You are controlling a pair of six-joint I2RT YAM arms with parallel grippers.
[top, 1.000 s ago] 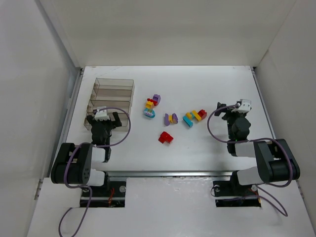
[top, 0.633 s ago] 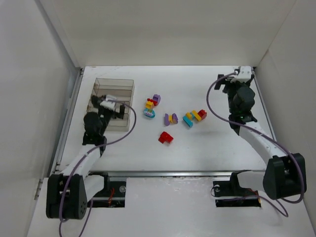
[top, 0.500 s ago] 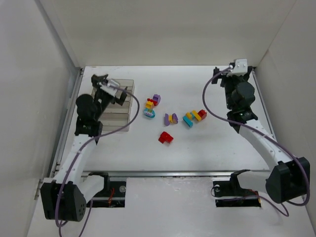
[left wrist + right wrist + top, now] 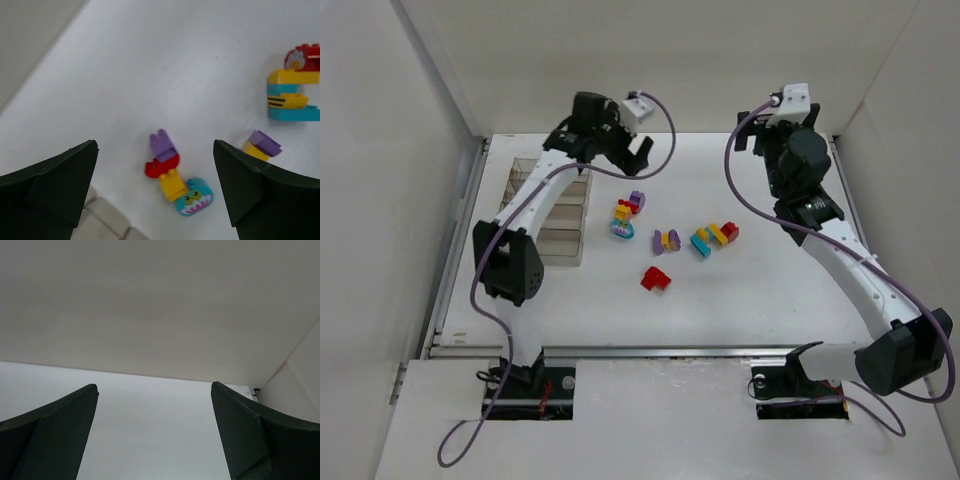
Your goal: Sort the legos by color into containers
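Legos lie loose mid-table: a purple, red, yellow and teal cluster (image 4: 624, 215), a purple-yellow pair (image 4: 666, 241), a teal-yellow-red cluster (image 4: 713, 236) and a red brick (image 4: 656, 278). The clear four-compartment container (image 4: 548, 210) stands at the left; I see no bricks in it. My left gripper (image 4: 605, 152) is open and empty, held high behind the first cluster. In the left wrist view that cluster (image 4: 172, 175) lies below the open gripper (image 4: 155, 147), with the pair (image 4: 262, 145) and the three-colour cluster (image 4: 295, 85) to the right. My right gripper (image 4: 778, 140) is open and empty at the back right.
White walls enclose the table on the back and both sides. The right wrist view shows only the back wall and bare table between its gripper's (image 4: 154, 387) fingers. A corner of the container (image 4: 102, 217) shows at the bottom left of the left wrist view.
Both arms unfolded from near their bases and stretched toward the back. The left gripper swung from over the container to behind the lego cluster. The legos have not moved.
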